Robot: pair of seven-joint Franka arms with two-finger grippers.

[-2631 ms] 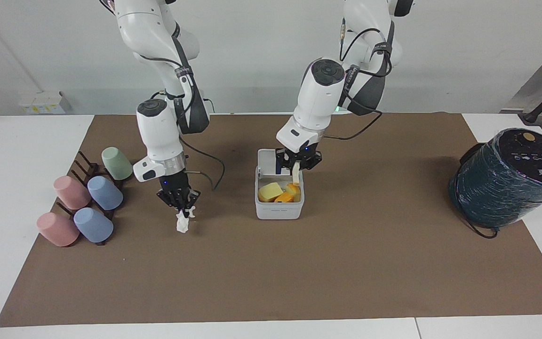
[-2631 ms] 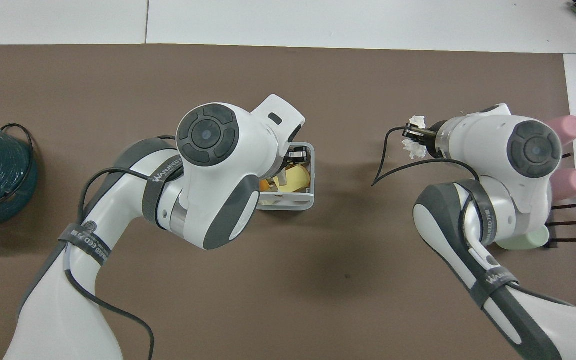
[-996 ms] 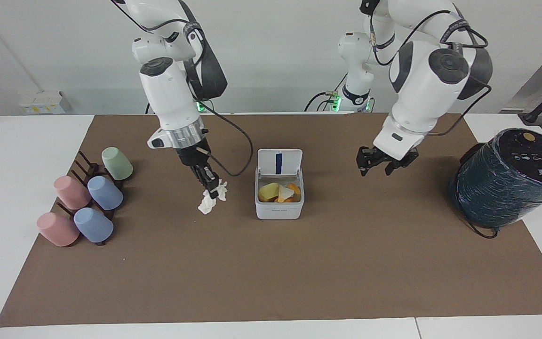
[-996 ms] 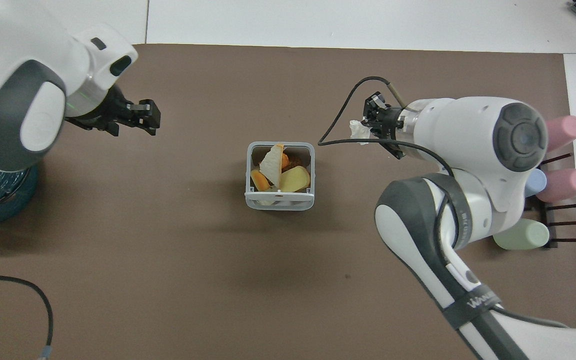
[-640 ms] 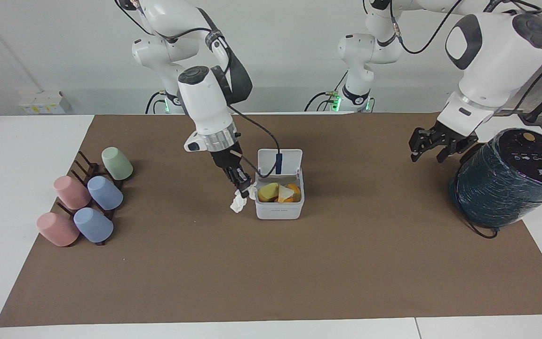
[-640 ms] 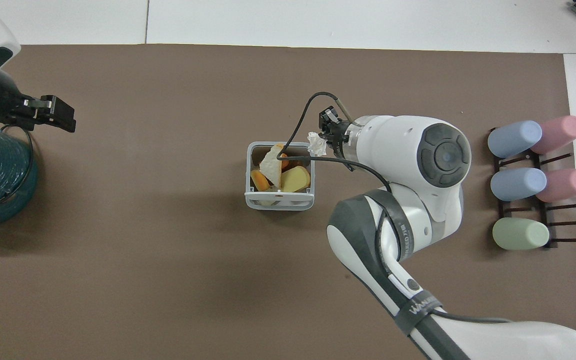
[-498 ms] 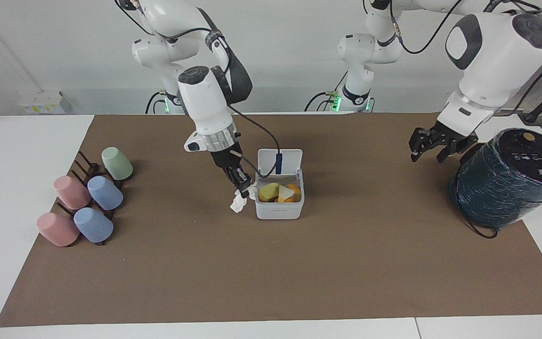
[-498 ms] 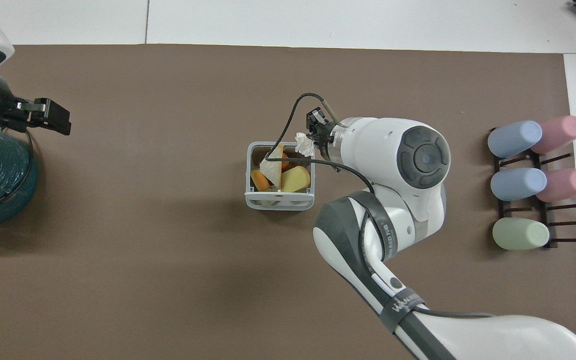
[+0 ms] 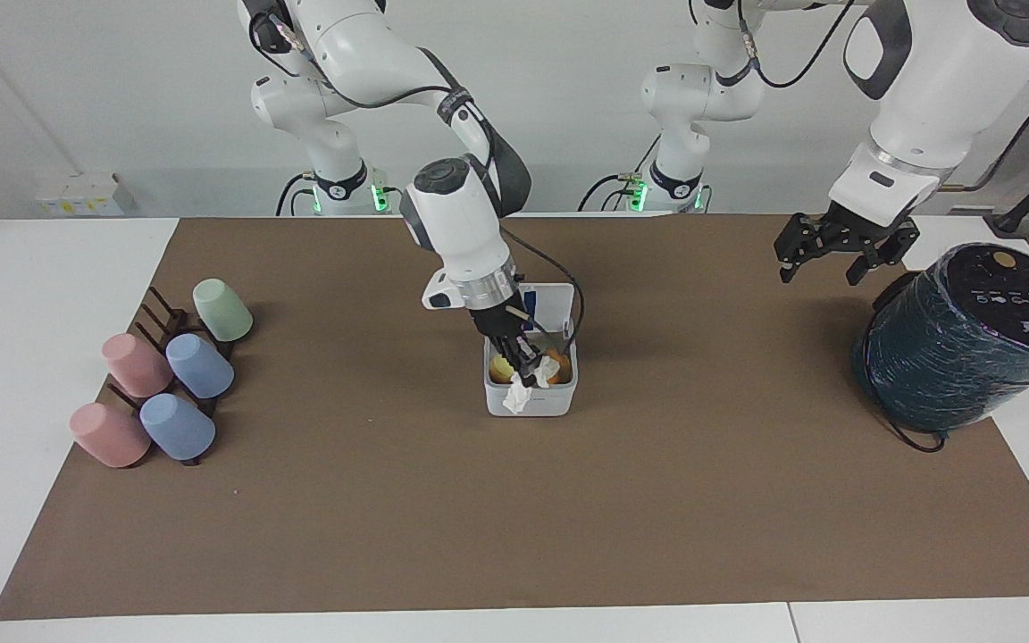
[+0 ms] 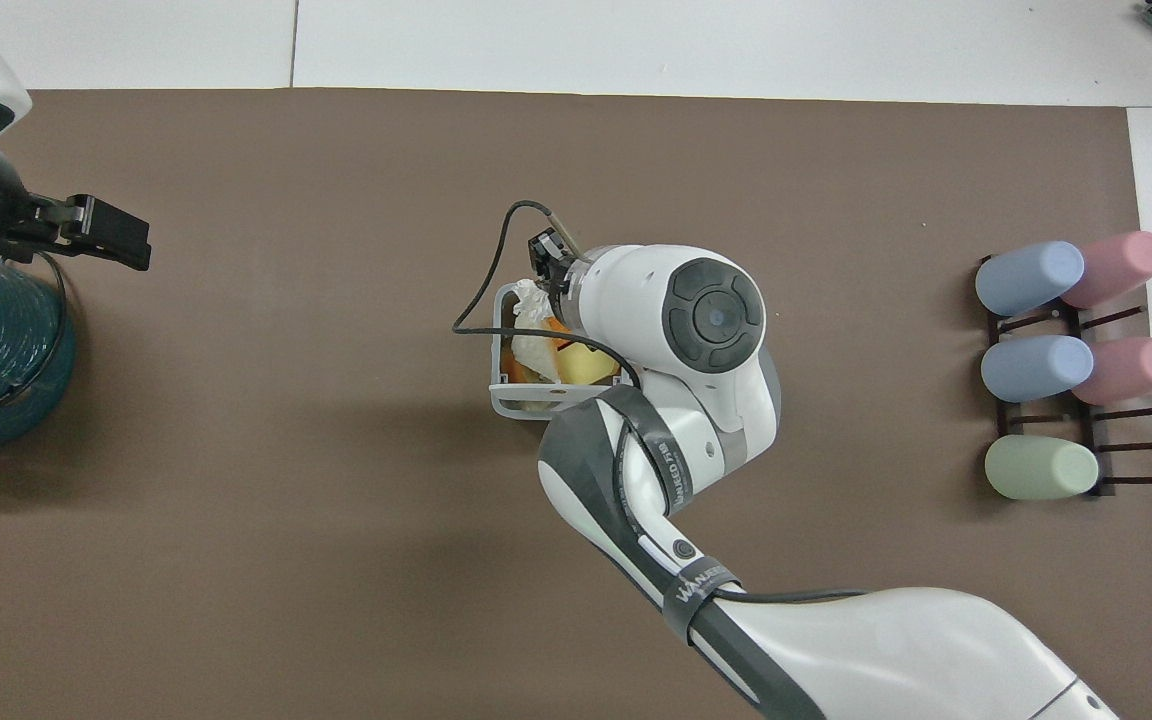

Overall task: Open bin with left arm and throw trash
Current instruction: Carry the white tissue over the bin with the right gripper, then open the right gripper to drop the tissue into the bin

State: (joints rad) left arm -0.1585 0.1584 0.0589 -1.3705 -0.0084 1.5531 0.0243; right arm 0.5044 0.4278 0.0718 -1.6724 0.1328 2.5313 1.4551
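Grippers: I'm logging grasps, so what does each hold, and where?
Right gripper pinches the tissue wad by its top, over the bin. Left gripper holds nothing.

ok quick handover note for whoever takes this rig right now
Right gripper: shut on the tissue wad, over the open white bin.
Left gripper: open, empty, waiting in the air beside the dark teal cylinder.
Bin: lid up, mid-mat; yellow and orange scraps already inside.
Done: bin opened, scraps in.
Left: release the tissue into the bin.
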